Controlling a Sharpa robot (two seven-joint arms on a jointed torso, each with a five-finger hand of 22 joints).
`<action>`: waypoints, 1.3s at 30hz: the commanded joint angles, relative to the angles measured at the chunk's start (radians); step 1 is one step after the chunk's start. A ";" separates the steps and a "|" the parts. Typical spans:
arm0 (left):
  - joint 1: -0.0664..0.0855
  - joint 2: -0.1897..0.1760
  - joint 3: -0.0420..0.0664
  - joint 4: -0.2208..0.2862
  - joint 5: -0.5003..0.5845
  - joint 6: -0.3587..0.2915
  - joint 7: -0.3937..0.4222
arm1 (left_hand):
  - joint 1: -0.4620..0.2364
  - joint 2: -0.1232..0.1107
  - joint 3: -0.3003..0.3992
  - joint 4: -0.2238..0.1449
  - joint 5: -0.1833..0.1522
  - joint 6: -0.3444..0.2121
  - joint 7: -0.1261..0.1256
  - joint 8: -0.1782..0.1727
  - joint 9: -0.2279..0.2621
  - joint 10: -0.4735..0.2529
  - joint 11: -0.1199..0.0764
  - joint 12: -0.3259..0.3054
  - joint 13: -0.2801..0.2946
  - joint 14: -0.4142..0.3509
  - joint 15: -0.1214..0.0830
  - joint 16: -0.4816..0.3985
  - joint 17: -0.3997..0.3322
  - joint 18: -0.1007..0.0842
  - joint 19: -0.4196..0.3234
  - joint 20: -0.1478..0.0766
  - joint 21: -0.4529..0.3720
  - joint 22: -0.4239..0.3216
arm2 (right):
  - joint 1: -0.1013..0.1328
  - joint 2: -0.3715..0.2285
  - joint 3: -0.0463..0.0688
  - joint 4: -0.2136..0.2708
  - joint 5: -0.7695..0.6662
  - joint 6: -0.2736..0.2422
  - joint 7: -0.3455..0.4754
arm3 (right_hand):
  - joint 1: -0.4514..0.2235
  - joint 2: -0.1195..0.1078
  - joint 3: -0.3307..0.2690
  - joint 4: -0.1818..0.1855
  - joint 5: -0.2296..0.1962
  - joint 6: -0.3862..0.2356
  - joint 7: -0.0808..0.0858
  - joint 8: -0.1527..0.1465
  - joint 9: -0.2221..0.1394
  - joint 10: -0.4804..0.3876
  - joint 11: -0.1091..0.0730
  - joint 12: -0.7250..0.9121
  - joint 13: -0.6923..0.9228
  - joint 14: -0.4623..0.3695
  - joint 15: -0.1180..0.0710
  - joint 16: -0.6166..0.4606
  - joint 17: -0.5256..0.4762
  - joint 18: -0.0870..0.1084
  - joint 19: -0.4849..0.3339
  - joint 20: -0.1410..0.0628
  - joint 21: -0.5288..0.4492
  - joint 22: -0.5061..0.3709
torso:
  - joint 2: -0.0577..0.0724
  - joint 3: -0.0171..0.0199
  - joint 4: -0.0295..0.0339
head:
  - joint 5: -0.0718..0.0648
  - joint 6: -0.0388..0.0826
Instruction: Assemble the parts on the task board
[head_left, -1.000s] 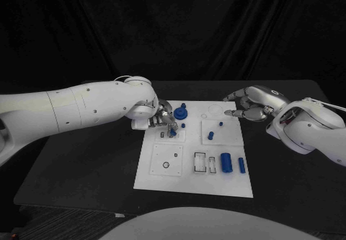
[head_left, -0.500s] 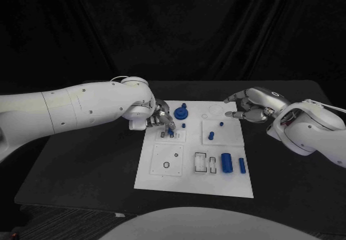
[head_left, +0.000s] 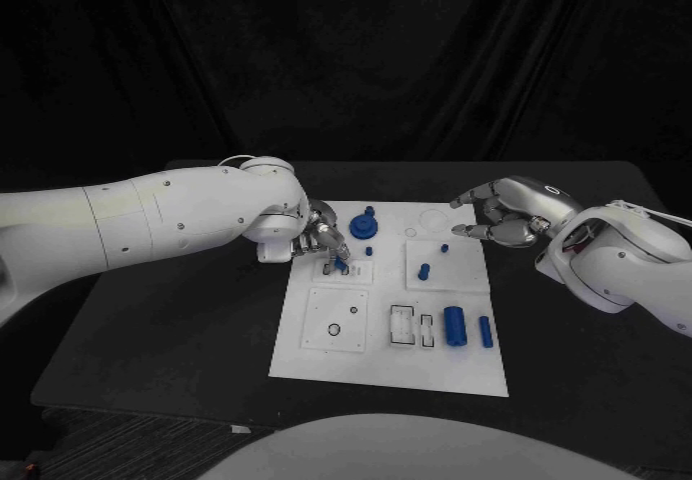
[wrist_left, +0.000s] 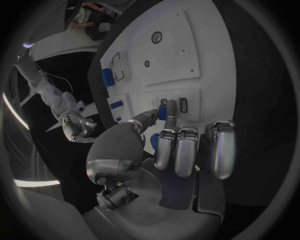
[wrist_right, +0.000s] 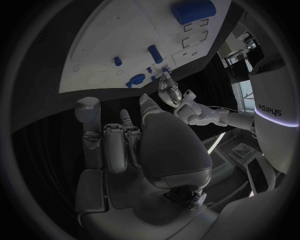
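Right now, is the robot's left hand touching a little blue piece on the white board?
Touching. In the left wrist view, the left hand pinches a small blue piece between thumb and fingertip, over the white board.

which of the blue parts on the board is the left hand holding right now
The small blue peg at the board's upper-left plate, pinched by the left hand. The other blue parts, like the large cylinder near the right edge, lie untouched.

black table (head_left: 188, 330), white task board (head_left: 375, 370) lying flat at its middle
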 joint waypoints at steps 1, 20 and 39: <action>-0.008 0.000 0.001 0.002 0.002 -0.016 0.008 | 0.000 0.007 0.008 -0.001 0.003 0.002 -0.007 -0.003 0.002 0.102 -0.002 0.003 0.263 0.104 -0.007 0.003 0.263 -0.004 -0.001 0.001 -0.004 0.151 | -0.003 0.002 0.000 -0.001 -0.001 0.010 -0.014 | 0.006 0.008 0.001 -0.007 0.006 0.007 -0.001 -0.001 -0.001 0.008 0.003 -0.002 0.187 0.062 0.001 -0.004 0.185 0.003 -0.007 0.003 -0.006 0.094 | 0.000 0.0001 -0.0004 | 0.000 0.000; -0.025 -0.009 0.001 0.011 0.002 -0.024 0.010 | -0.001 0.009 0.012 -0.001 0.003 0.004 -0.007 -0.003 0.004 0.102 -0.002 0.003 0.263 0.104 -0.007 0.003 0.263 -0.004 -0.003 0.001 -0.005 0.150 | -0.005 0.001 0.000 -0.005 -0.001 0.018 -0.018 | 0.006 0.008 0.001 -0.007 0.006 0.007 -0.001 -0.001 -0.001 0.008 0.003 -0.002 0.187 0.062 0.001 -0.004 0.185 0.003 -0.007 0.003 -0.006 0.094 | 0.000 -0.0002 -0.0008 | 0.003 0.000; -0.026 -0.007 0.001 0.009 0.002 -0.012 0.013 | -0.075 -0.012 -0.068 0.084 -0.245 0.014 0.003 -0.047 0.004 0.102 0.008 0.003 0.263 0.104 0.001 0.003 0.263 -0.002 -0.009 0.009 -0.016 0.148 | -0.007 0.004 0.000 -0.009 -0.001 0.032 -0.023 | 0.006 0.009 0.001 -0.008 0.007 0.007 -0.001 -0.002 -0.001 0.007 0.003 -0.003 0.186 0.062 0.001 -0.004 0.184 0.003 -0.008 0.003 -0.008 0.093 | 0.000 0.0001 -0.0006 | 0.006 0.000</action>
